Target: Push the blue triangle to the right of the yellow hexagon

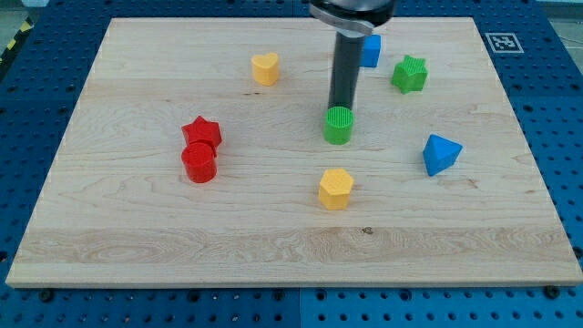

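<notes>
Where visible, my tip [341,109] behind green cylinder [338,126]

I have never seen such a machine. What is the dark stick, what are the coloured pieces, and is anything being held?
This is one camera picture of a wooden board. The dark stick is the robot arm's rod; it only pushes and holds nothing. My tip is right behind the green cylinder. Below it is the yellow hexagon; the blue triangle lies toward the view's right. Also there: yellow heart, blue block, green star, red star touching a red cylinder.
</notes>
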Motion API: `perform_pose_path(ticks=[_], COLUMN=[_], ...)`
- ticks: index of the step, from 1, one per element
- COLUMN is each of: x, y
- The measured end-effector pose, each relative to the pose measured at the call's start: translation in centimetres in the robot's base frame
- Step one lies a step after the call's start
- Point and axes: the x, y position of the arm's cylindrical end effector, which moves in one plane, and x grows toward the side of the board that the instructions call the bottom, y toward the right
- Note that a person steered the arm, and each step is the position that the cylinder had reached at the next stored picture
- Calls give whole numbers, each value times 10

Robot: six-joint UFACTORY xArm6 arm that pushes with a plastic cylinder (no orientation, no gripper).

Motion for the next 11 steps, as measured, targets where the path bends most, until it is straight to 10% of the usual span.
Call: perform_pose_path(ticks=[4, 11], x=[33, 105], y=[127, 134])
